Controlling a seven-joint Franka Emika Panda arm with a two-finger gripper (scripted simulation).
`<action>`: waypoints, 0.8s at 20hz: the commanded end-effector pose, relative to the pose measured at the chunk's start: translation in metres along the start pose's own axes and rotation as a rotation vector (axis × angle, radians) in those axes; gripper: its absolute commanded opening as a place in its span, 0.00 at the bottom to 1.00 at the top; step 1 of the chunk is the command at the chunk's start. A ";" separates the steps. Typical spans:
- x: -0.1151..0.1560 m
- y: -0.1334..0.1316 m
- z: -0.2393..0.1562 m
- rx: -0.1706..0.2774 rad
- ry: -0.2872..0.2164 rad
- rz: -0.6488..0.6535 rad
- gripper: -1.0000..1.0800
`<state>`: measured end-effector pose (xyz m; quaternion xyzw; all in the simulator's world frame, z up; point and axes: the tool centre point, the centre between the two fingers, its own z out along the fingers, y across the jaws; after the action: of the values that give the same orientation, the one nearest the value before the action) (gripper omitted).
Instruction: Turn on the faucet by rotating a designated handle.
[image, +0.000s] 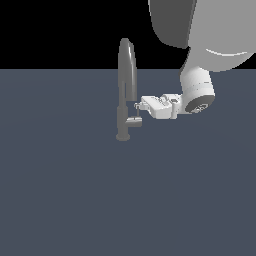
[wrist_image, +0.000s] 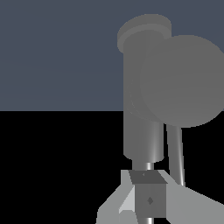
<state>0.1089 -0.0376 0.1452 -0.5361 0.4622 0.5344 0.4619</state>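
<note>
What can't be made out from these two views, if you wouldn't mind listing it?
- Exterior view: whether the gripper touches the handle of the faucet; too small.
- Wrist view: lower parts of the gripper fingers cut off by the picture's edge; open or shut unclear.
- Exterior view: upper robot arm cut off by the frame.

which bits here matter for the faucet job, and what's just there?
Job:
- faucet
- handle, stub on the stem's side toward the exterior view's right
- gripper, fingers at the thin lever above the stub; grip state unclear

Just there:
- grey floor; nothing else lying about
</note>
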 end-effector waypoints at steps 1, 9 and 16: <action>-0.002 0.003 0.000 -0.003 -0.001 -0.001 0.00; 0.000 0.013 0.000 0.000 -0.001 0.000 0.00; 0.000 0.026 0.000 -0.001 -0.001 0.000 0.00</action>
<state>0.0887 -0.0405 0.1469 -0.5373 0.4619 0.5317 0.4639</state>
